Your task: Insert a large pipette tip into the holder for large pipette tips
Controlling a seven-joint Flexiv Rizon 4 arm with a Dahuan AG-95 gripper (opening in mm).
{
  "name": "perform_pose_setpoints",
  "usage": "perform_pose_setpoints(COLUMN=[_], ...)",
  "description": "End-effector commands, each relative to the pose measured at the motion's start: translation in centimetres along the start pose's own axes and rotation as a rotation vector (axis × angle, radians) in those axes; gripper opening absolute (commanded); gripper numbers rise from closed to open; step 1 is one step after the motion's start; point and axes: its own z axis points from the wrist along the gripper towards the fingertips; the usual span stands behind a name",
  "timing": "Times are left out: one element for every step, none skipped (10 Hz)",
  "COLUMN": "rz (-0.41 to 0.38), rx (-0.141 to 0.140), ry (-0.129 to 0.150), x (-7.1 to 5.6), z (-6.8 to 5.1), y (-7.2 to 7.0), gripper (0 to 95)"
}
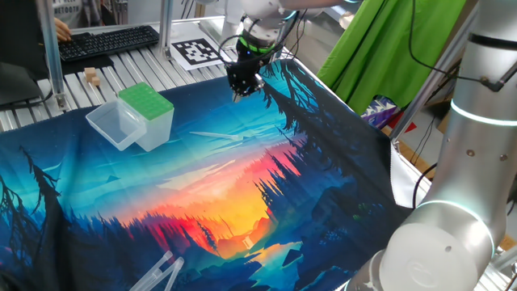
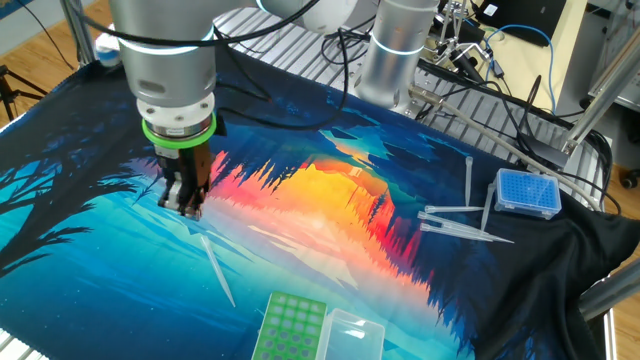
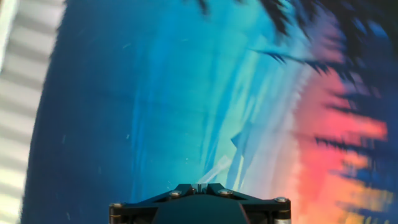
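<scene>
My gripper point(image 1: 242, 87) point(image 2: 187, 207) hangs shut and empty well above the printed cloth, fingers pointing down. A large pipette tip point(image 2: 216, 268), thin and translucent, lies flat on the cloth a short way from the fingers, between them and the holder. The holder for large pipette tips point(image 1: 147, 103) point(image 2: 291, 326) has a green perforated top, and its clear lid point(image 1: 115, 125) point(image 2: 356, 334) lies open beside it. In the hand view my gripper point(image 3: 198, 186) shows closed jaws with blue, white, red and orange cloth ahead of them.
Several more tips point(image 2: 458, 213) lie loose on the cloth next to a small blue tip box point(image 2: 528, 193). Clear tips point(image 1: 161, 273) lie near the cloth's front edge. A keyboard point(image 1: 107, 40), a printed marker tag point(image 1: 196, 51) and a wooden block point(image 1: 91, 77) sit on the slatted table beyond.
</scene>
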Motion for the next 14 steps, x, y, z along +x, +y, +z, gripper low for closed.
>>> perform_pose_setpoints(rz=[0.583,0.686,0.75,0.865,0.959,0.984,0.987,0.979,0.978,0.977,0.969,0.967,0.962,0.96], rx=[-0.001,-0.001,-0.001,-0.004,-0.013,-0.021,-0.036,-0.034,-0.028,-0.026,-0.004,0.002,0.009,0.025], ry=[-0.006,-0.01,-0.014,-0.029,-0.057,-0.086,-0.131,-0.134,-0.124,-0.121,-0.093,-0.089,-0.066,-0.031], x=[0.2,0.3,0.3,0.3,0.4,0.4,0.4,0.5,0.5,0.5,0.5,0.5,0.5,0.5], z=[0.3,0.5,0.6,0.6,0.7,0.8,1.4,1.9,2.3,2.3,2.6,2.7,2.7,2.7], y=[0.0,0.1,0.1,0.1,0.1,0.0,0.0,-0.1,-0.2,-0.2,-0.3,-0.3,-0.3,-0.3], gripper=[0.0,0.0,0.0,0.0,0.0,0.0,0.0,0.0,0.0,0.0,0.0,0.0,0.0,0.0])
